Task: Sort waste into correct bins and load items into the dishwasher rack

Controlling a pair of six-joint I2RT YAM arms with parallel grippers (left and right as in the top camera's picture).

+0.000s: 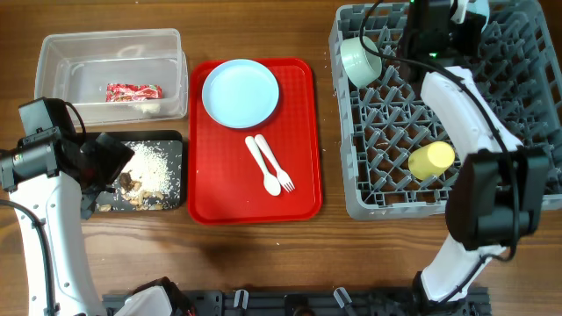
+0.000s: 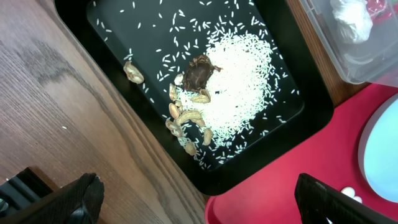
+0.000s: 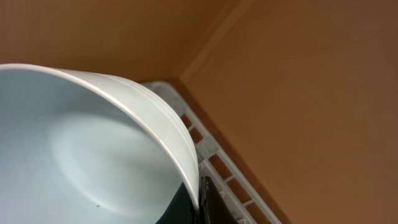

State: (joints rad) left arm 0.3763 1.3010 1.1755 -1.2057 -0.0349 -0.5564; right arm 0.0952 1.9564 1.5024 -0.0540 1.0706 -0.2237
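The grey dishwasher rack (image 1: 386,197) stands at the right. A mint bowl (image 1: 360,61) and a yellow cup (image 1: 431,160) lie in it. My right gripper (image 1: 435,31) is over the rack's far side, shut on the rim of a pale blue bowl (image 3: 81,155), with the fingers pinching it (image 3: 198,196). The black tray (image 1: 171,140) holds rice scraps (image 2: 239,81) with brownish bits (image 2: 198,73). My left gripper (image 1: 105,162) is open and empty above the tray's near corner (image 2: 205,205). The red-and-white wrapper (image 1: 133,91) lies in the clear tub (image 1: 53,53).
A flat red serving tray (image 1: 299,184) in the middle carries the pale blue plate (image 1: 241,93), a white spoon (image 1: 263,165) and a white fork (image 1: 277,167). The rack's white lattice wall (image 3: 217,155) shows behind the held bowl. The right arm crosses the rack.
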